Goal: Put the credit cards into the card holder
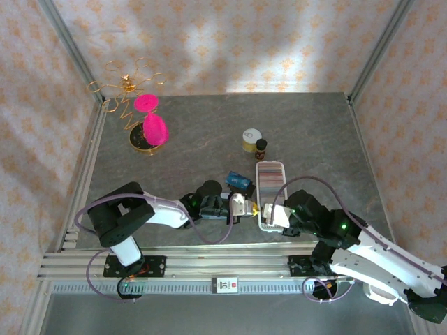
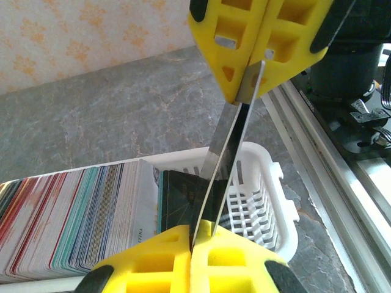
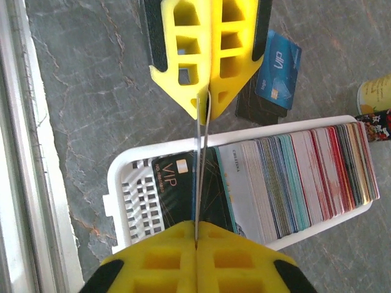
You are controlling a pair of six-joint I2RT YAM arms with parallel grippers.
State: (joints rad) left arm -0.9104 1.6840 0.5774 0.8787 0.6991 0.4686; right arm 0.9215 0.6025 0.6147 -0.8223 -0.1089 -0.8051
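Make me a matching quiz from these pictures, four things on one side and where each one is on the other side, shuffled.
Things:
1 blue VIP card
2 black VIP card
3 thin grey card
4 yellow jar

Places:
A pinched between the left hand and the right hand
B inside the white tray, in front of the stack
C lying outside the tray, alongside it
D standing near the tray's far end

Pairs: 1-C, 2-B, 3-A, 4-D
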